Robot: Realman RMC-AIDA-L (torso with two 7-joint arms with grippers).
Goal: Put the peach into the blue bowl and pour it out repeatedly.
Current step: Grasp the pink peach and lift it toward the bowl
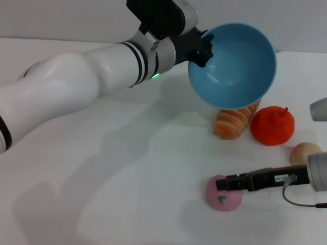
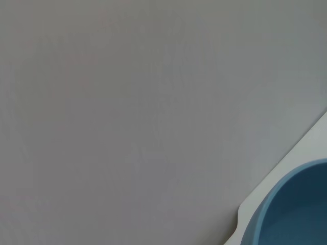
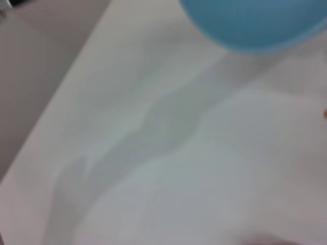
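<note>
My left gripper (image 1: 202, 48) is shut on the rim of the light blue bowl (image 1: 235, 64) and holds it raised and tilted, its empty inside facing the front. The bowl also shows in the left wrist view (image 2: 296, 209) and in the right wrist view (image 3: 255, 23). The pink peach (image 1: 223, 196) lies on the white table (image 1: 127, 178) at the front right. My right gripper (image 1: 225, 184) reaches in from the right, slanting down, and sits right at the peach's top.
Under the raised bowl lies an orange-and-white striped toy (image 1: 234, 122). An orange-red round fruit (image 1: 272, 125) is beside it, and a beige ball (image 1: 305, 152) is near the right edge. A grey object (image 1: 319, 108) shows at the far right.
</note>
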